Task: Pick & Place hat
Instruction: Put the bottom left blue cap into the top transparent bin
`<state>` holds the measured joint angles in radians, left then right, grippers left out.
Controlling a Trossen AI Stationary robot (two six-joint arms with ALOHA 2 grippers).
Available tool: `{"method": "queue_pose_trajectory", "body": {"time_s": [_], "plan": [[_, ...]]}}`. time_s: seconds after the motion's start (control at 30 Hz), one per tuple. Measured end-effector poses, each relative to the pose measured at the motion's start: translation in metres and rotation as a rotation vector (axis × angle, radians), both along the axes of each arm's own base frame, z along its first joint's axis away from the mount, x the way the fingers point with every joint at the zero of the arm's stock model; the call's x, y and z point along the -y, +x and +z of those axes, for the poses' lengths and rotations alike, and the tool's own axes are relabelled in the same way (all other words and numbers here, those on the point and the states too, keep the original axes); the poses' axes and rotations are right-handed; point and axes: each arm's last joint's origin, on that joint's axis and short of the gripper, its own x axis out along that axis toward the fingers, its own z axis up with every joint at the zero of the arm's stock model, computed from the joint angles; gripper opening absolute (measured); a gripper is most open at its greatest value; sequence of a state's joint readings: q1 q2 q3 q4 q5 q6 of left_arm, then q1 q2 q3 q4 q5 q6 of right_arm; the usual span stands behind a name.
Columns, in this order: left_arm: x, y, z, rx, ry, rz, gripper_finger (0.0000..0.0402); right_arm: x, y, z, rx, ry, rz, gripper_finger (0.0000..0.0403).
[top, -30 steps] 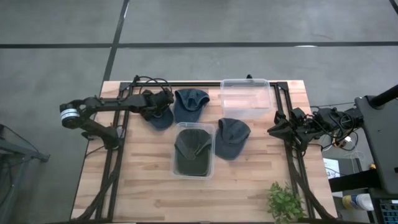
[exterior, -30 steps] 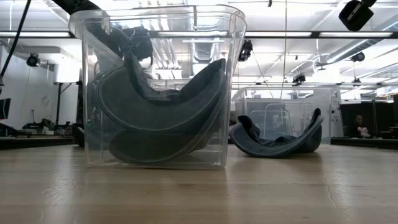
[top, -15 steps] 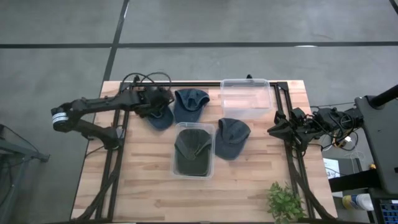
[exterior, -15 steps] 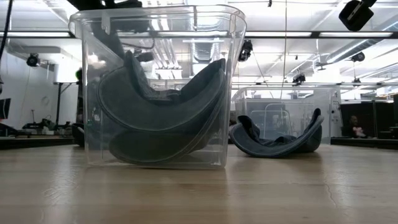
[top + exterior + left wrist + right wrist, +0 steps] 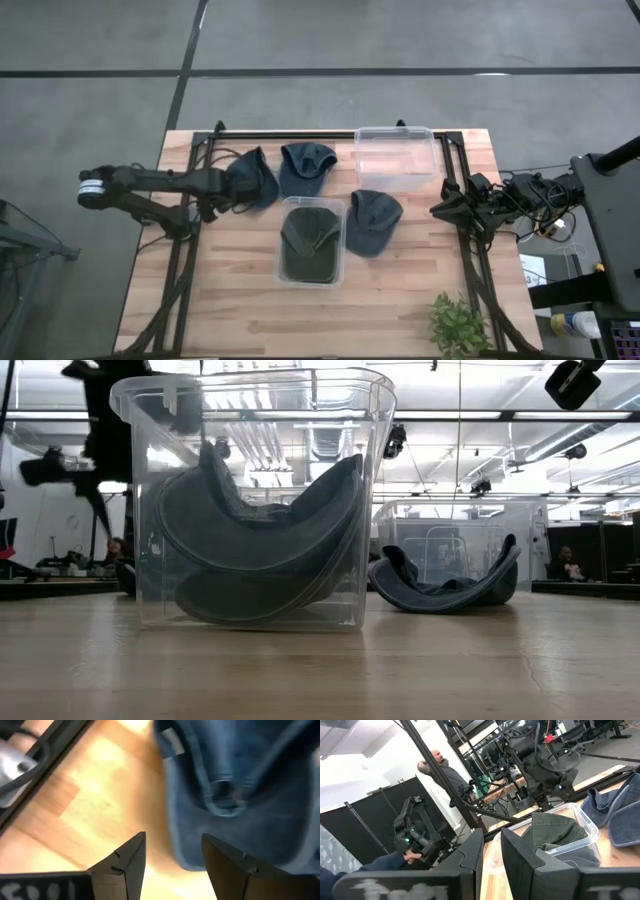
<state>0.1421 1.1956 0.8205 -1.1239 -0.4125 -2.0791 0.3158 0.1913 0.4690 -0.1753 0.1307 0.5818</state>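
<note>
Left claw (image 5: 222, 193) hovering open-fingered and empty at the left edge of a blue hat (image 5: 252, 178) lying on the surface (image 5: 400, 300), right claw (image 5: 440, 210) waiting narrowly parted, well right of that hat

Overhead straight down; low level; both share bin (image 5: 312, 241).
</note>
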Motion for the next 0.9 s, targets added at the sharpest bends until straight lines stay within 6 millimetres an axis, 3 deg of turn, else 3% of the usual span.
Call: {"method": "queue_pose_trajectory", "body": {"time_s": [0.37, 0.9], "plan": [[-0.010, -0.010, -0.052, 0.125, 0.025, 0.088, 0.0184, 0.000, 0.000, 0.000, 0.000, 0.003, 0.000, 0.0063], [-0.019, -0.015, -0.068, 0.215, 0.178, 0.101, 0.0184, 0.000, 0.000, 0.000, -0.008, 0.047, 0.003, 0.0063]]}}
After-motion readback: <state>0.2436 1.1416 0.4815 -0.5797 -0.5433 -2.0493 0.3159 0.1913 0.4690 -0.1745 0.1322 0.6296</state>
